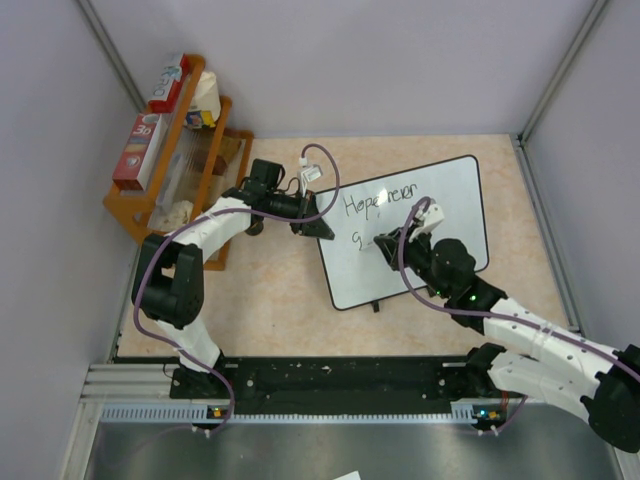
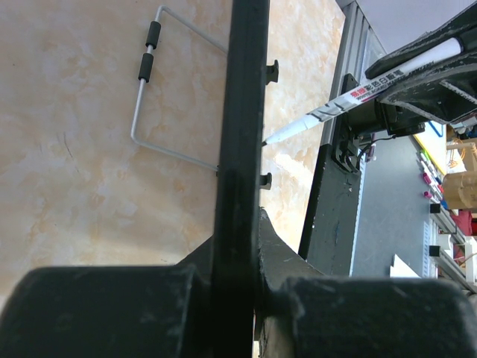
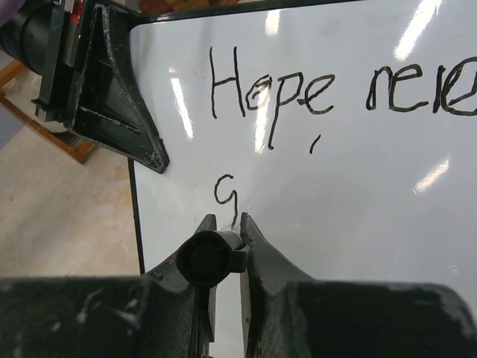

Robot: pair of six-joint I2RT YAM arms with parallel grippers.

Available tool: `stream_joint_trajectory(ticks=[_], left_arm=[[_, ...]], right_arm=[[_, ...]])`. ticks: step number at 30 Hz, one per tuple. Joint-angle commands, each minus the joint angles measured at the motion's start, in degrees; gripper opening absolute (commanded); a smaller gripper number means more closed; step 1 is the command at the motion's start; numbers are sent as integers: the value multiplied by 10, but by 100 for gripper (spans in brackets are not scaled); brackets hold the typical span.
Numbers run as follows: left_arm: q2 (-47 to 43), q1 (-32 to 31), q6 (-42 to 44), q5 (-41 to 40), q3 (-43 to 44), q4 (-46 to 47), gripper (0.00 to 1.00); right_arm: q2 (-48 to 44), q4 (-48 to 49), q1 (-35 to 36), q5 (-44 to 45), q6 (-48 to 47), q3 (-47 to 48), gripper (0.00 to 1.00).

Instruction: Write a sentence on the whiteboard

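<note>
The whiteboard (image 1: 455, 205) stands tilted on the table, black-rimmed and glossy. The sentence (image 1: 385, 205) reads "Hope never" on the top line, with a "g" (image 3: 225, 192) begun below it. My left gripper (image 1: 318, 226) is shut on the whiteboard's left rim (image 2: 242, 149), holding it edge-on. My right gripper (image 3: 223, 224) is shut on a black-capped marker (image 3: 207, 258), its tip touching the board just under the "g". The marker's white barrel (image 2: 350, 101) also shows in the left wrist view.
A wooden rack (image 1: 170, 160) with boxes stands at the back left against the wall. The board's wire stand (image 2: 149, 112) shows behind it. The black rail (image 1: 340, 385) with the arm bases runs along the near edge.
</note>
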Motion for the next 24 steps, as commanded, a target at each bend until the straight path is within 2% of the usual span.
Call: stream_joint_trajectory(ticks=[1,15,24], left_arm=[[15,-18,97,-184,-29,-34,0],[21,-19,98,-186,-29,-33,0],[20,-19,96,-188,-31,-29,0]], right_arm=[[1,-3,3,-16,-5,-12,0],[32,53,3,-29,37,31,0],[-38,64,3,-12,20,38,0]])
